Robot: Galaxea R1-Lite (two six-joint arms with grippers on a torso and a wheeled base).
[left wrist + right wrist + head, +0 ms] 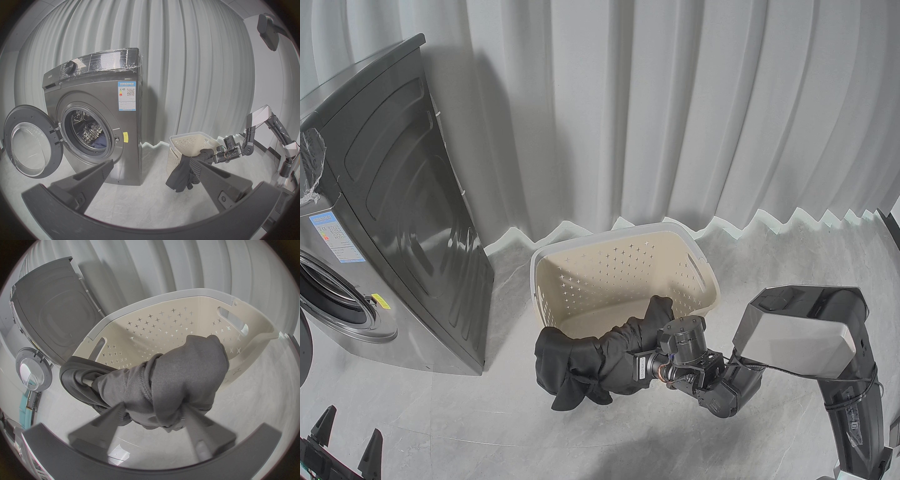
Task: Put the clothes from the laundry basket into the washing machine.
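The washing machine [125, 131] is stood on the floor at its back edge, against the curtain [675, 112]. Its round door [29, 142] is opened wide, so the drum mouth is left free for loading; something dark is seen lying inside the drum [97, 144].

The cream laundry basket [625, 232] is set near the machine's right side, also at the floor's back edge, so only a short carry is judged to be needed. Its visible inside is bare.

The black garment [594, 362] is bunched over the basket's near rim, most of it hanging outside toward the machine. It is being closed on by the right gripper [153, 413], whose 2 fingers are pressed into the cloth. A hold on the bunched middle is judged to stop loose ends trailing.

The left gripper [150, 162] is held low, facing the machine's front, its 2 fingers spread with nothing between them. It is presumably parked clear of the loading path.
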